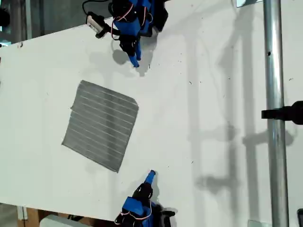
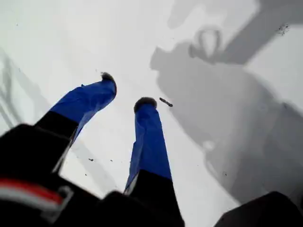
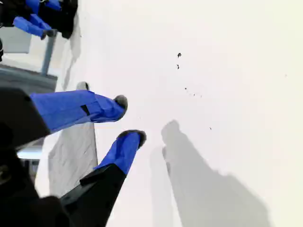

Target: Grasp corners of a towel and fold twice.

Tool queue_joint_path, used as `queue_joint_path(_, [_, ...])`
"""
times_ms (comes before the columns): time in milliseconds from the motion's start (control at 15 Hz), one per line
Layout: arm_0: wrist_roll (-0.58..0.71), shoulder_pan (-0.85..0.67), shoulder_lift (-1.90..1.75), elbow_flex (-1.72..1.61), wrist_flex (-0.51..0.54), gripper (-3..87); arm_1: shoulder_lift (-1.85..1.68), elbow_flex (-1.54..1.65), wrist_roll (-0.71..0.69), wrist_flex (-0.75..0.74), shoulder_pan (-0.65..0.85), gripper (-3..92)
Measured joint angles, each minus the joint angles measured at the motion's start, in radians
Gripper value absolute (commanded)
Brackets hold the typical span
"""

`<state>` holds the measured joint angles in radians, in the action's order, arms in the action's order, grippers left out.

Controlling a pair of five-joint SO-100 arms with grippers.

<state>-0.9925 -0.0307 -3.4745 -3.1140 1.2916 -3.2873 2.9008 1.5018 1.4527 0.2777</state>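
The towel (image 1: 102,124), grey with fine white stripes, lies flat and unfolded on the white table (image 1: 199,118) in the exterior view's left half. Its corners (image 1: 83,81) (image 1: 138,100) (image 1: 117,171) (image 1: 62,143) all rest on the table. My first gripper (image 1: 136,61) (image 2: 127,90) hangs open and empty at the exterior view's top, beyond the towel's far corner. At the exterior view's bottom edge my second gripper (image 1: 151,173) (image 3: 129,119) is open and empty, just right of the near corner. A grey patch of towel (image 3: 73,156) shows beside its fingers.
A vertical metal pole (image 1: 274,113) with a black clamp (image 1: 289,113) stands at the exterior view's right. Small dark specks (image 1: 191,82) dot the table. The table's edge (image 1: 57,210) runs along the exterior view's bottom left.
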Motion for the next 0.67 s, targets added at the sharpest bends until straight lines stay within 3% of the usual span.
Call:
queue_joint_path(67, [-0.009,-0.008,0.000,0.000,0.000,-1.4,0.000,0.000,-0.002,0.000,0.000,2.0])
queue_joint_path(200, [-0.296,-0.149,0.000,-0.002,0.000,-1.4,0.000,0.000,-0.002,0.000,0.000,1.3])
queue_joint_path(267, [-0.380,-0.164,0.000,-0.003,0.000,-1.4,0.000,0.000,-0.002,0.000,0.000,1.2])
queue_joint_path(667, [-0.419,-0.164,0.000,-0.003,0.000,-1.4,0.000,0.000,-0.002,0.000,0.000,-0.2])
